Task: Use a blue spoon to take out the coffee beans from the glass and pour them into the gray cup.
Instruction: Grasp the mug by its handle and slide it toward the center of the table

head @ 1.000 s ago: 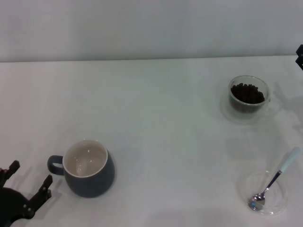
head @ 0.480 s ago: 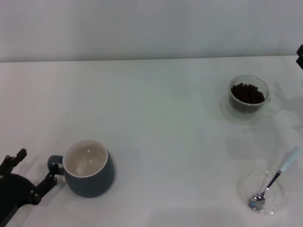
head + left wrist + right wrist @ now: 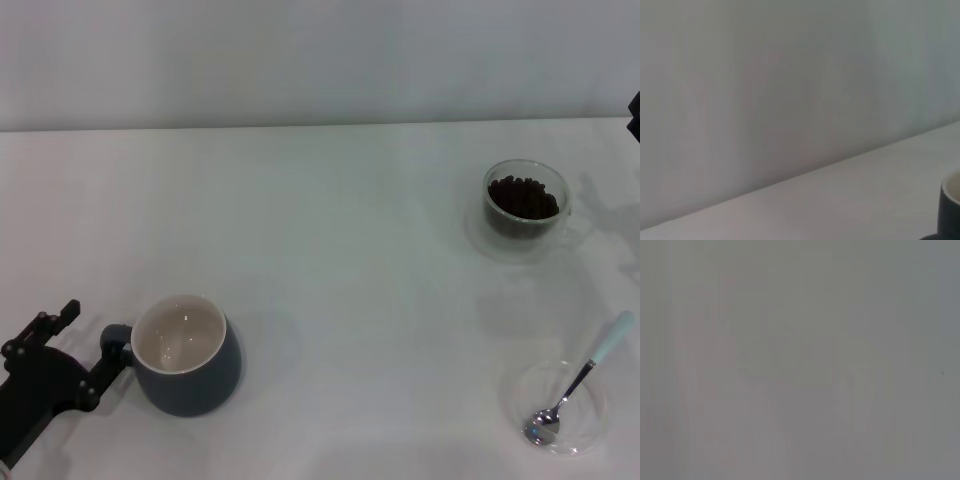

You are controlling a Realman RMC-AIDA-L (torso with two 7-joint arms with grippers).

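a plain white surface (image 3: 330, 250) is stretching back to a pale wall, and the task's things are sitting well apart on it. the gray cup (image 3: 185, 355) is standing upright near the front on the robot's left, showing its cream inside, with its loop handle pointing toward the left end effector (image 3: 85, 340). that end effector is sitting low at the cup's handle side with its two dark fingers spread wide; one fingertip (image 3: 115, 352) is touching or all but touching the handle, and the other is standing clear of the cup, so it is holding nothing. in the left wrist view only a sliver of the gray cup (image 3: 951, 210) is showing at the edge.

far on the right, the glass (image 3: 526, 200) is standing upright with the coffee beans (image 3: 522, 196) heaped inside it. nearer the front on the right, the blue spoon (image 3: 580, 378) is lying in a shallow clear dish (image 3: 590, 432), its metal bowl resting in the dish and its pale blue handle reaching out over the rim.

the right end effector is appearing only as a dark scrap at the right edge of the head view, beyond the glass; i cannot tell how it is set.
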